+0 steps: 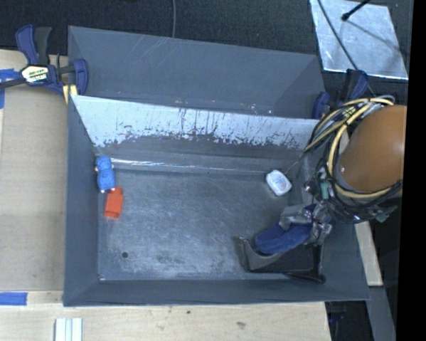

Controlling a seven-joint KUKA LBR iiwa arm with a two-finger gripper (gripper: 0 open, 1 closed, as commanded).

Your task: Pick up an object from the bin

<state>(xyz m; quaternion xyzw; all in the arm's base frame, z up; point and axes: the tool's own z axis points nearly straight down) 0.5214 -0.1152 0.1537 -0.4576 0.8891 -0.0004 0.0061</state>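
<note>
Saw hand (308, 227) low in near right corner of grey metal bin (204, 73), at right end of dark blue rounded thing (275, 241) resting on black flat piece (285, 265). Could not tell whether spread or pressed together. Noted small white oval thing (278, 182) near behind hand; orange block (113, 203) and small blue piece (104, 172) just beside each other, well apart at left.
</note>
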